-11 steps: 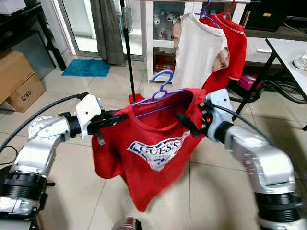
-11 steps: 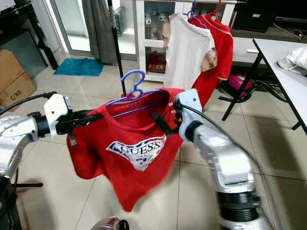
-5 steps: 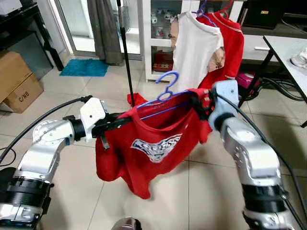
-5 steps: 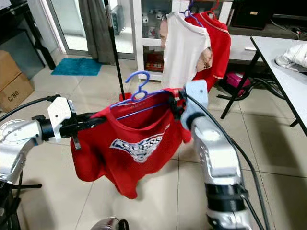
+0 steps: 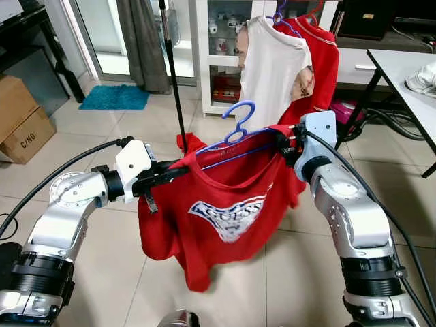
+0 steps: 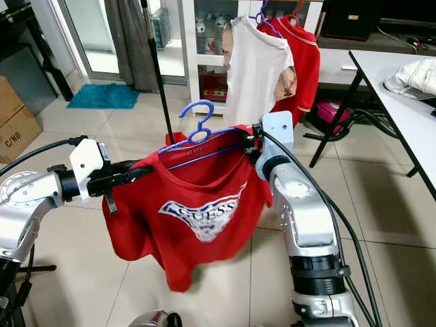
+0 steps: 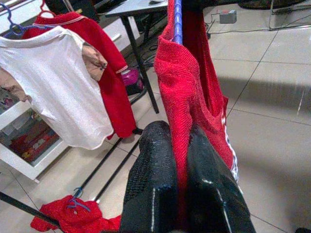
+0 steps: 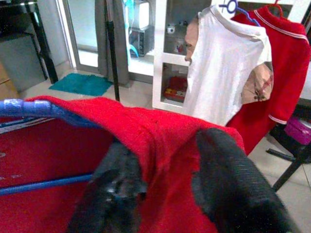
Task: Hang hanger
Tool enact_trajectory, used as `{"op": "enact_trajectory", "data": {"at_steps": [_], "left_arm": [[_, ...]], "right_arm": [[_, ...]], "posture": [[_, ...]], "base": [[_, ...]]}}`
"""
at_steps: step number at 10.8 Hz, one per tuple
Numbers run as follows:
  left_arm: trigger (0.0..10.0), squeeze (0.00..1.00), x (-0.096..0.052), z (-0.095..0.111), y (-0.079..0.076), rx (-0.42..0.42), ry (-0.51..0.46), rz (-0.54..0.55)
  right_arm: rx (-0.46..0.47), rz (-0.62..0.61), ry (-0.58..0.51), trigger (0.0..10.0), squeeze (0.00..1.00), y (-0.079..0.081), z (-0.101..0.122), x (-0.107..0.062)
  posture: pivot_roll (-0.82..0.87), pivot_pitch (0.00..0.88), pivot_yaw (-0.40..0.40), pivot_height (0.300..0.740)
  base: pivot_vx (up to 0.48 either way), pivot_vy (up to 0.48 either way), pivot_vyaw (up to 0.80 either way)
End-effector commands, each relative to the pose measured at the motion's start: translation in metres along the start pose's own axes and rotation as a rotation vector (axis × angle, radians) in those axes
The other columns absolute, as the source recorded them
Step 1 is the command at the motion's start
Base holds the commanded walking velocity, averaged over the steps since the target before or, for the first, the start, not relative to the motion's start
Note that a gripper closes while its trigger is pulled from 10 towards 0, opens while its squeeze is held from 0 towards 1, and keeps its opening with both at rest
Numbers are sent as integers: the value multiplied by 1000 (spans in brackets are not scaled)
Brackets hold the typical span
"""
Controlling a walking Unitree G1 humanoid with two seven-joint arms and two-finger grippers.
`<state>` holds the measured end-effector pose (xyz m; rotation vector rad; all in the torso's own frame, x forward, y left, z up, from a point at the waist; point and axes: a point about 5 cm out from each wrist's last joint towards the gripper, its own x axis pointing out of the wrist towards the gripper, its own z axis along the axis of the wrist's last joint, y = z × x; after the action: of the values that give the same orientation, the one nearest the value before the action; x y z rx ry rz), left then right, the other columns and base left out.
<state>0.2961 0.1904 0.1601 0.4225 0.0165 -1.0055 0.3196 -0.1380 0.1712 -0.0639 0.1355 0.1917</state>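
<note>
The hanger [image 5: 235,133], thin blue plastic, is mostly buried under your red T-shirt [image 5: 218,211]; you see just its hook and bar, held up between both arms above the tile floor [image 5: 88,129]. Your left gripper [image 7: 180,160] clenches a knit shoulder; your right gripper is open around the other.

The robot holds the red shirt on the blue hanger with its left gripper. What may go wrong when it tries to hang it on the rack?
1. Only the left gripper pinches the red shirt, at one shoulder, so the blue hanger may shift inside the cloth.
2. The rack already holds a white shirt and a red polo; the carried shirt may brush them.
3. A fallen red garment lies by the rack pole; the robot may step on it.
</note>
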Motion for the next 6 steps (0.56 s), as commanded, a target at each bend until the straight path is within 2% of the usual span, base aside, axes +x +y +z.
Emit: {"op": "enact_trajectory", "data": {"at_steps": [1,6], "left_arm": [[0,0,-2,5,1,14,-17,12],[0,0,-2,2,1,11,6,9]], "right_arm": [[-20,8,-28,0,0,0,7,2],[-37,46,-47,0,0,5,10,2]], "posture": [[11,0,47,740],[4,0,51,740]], "base": [[0,0,0],[0,0,0]]}}
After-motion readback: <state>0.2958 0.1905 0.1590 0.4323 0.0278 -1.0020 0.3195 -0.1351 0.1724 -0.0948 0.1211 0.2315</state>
